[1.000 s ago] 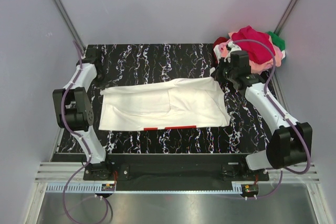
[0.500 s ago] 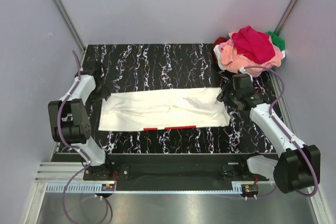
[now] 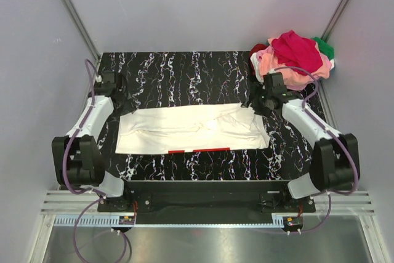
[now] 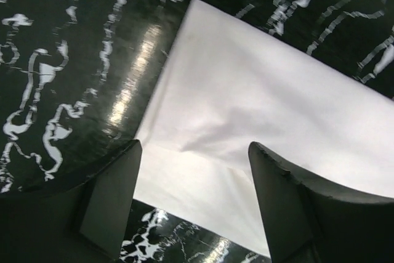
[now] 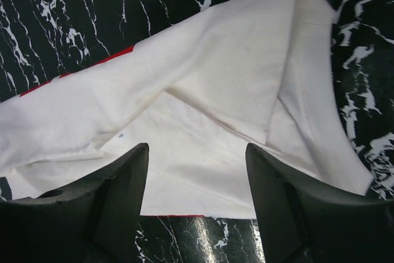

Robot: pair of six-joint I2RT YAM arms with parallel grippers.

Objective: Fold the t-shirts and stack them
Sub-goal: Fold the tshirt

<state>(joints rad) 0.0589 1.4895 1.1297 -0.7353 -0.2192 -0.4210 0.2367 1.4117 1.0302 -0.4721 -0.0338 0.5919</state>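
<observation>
A white t-shirt [image 3: 191, 129] lies folded into a long strip across the middle of the black marbled table [image 3: 184, 72]. A thin red line [image 3: 198, 150] runs along its near edge. My left gripper [image 3: 116, 95] hovers open just past the shirt's far left corner. In the left wrist view that gripper [image 4: 194, 147] has nothing between its fingers, with the white cloth [image 4: 265, 109] below. My right gripper [image 3: 255, 102] is open over the far right corner. In the right wrist view this gripper [image 5: 197, 147] is empty above the creased cloth [image 5: 215, 90].
A heap of other t-shirts [image 3: 294, 58], pink, magenta, dark red and green, is bunched in the back right corner beside the right arm. Grey walls close in the table on three sides. The arm bases stand at the near edge.
Both grippers went from shut to open and let go of the white shirt's corners. The shirt's far part came down onto it, leaving a narrower strip. Both grippers moved a little toward the near side.
</observation>
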